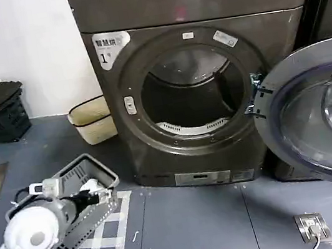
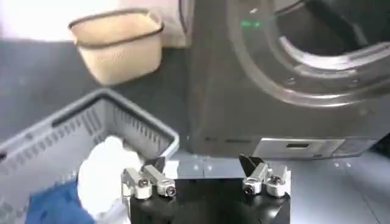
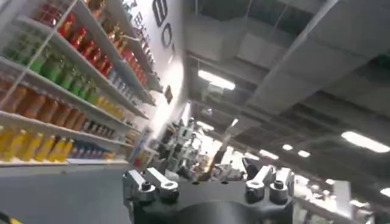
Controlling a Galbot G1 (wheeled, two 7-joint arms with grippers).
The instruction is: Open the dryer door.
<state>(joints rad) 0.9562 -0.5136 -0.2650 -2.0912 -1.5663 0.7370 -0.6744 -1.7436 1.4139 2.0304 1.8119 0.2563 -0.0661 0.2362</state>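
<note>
The large round dryer door (image 1: 319, 116), chrome-rimmed with dark tinted glass, stands swung wide open to the right of the grey-brown dryer (image 1: 202, 74) marked "1", hinged at the right edge of the round drum opening (image 1: 190, 98). The left end effector (image 2: 206, 176), fingers spread apart and holding nothing, hovers low at the front left above a grey slatted plastic basket (image 1: 84, 204) containing white and blue cloth (image 2: 100, 176). A beige wicker bin (image 1: 92, 119) sits against the wall beside the machine. The right end effector (image 3: 207, 182), also spread and empty, points up at ceiling lights and shelves of coloured bottles (image 3: 67, 73).
</note>
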